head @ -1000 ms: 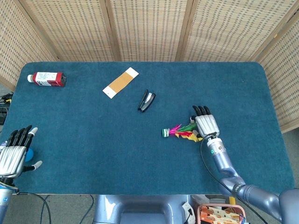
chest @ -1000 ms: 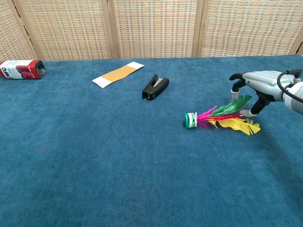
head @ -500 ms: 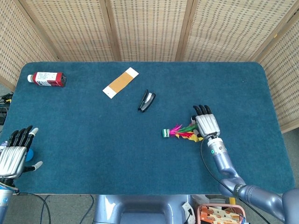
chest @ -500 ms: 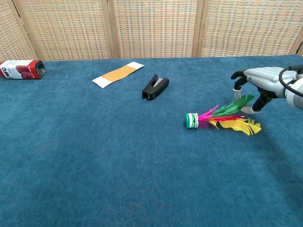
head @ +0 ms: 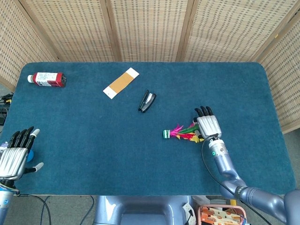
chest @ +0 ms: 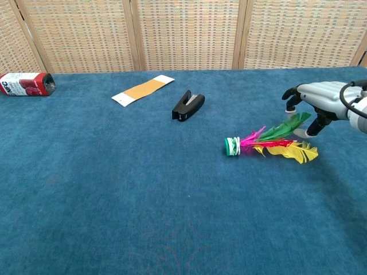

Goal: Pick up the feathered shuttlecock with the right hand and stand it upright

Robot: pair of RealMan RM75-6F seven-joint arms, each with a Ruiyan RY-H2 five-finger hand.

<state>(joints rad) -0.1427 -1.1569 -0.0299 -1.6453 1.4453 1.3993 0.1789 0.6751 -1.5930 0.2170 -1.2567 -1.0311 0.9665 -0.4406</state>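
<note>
The feathered shuttlecock (head: 182, 133) (chest: 266, 143) lies on its side on the blue tabletop, right of centre. Its green and white base (chest: 231, 146) points left and its pink, green and yellow feathers fan out to the right. My right hand (head: 207, 125) (chest: 321, 100) hovers palm down over the feather tips. Its fingers curl down around the end of the green feather (chest: 289, 125), which lifts up into the hand; the contact itself is partly hidden. At the table's near left edge my left hand (head: 14, 157) rests open and holds nothing.
A black stapler (head: 147, 101) (chest: 188, 105) lies left of and beyond the shuttlecock. Further left are a tan paper strip (head: 121, 82) (chest: 143, 89) and a red bottle on its side (head: 47, 79) (chest: 26, 83). Wicker screens stand behind the table.
My right hand has drifted slightly right and up. The green feather tip has risen with it and the whole shuttlecock has slid a little to the right. The left hand is still.
</note>
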